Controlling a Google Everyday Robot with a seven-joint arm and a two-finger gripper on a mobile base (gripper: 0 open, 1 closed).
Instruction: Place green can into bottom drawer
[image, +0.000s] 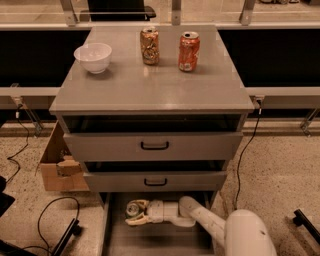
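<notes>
The green can (132, 209) shows its silver top and stands low inside the open bottom drawer (165, 242), near the drawer's back left. My gripper (136, 212) reaches in from the right, under the middle drawer's front, with a pale finger on each side of the can. The fingers are closed on the can. I cannot tell whether the can rests on the drawer floor. My white arm (205, 218) crosses the right half of the drawer.
The two upper drawers (154, 145) are slightly open with black handles. On the cabinet top stand a white bowl (93, 56), a brown-gold can (149, 46) and an orange-red can (188, 51). A cardboard box (57, 167) and black cables (47, 222) lie at the left.
</notes>
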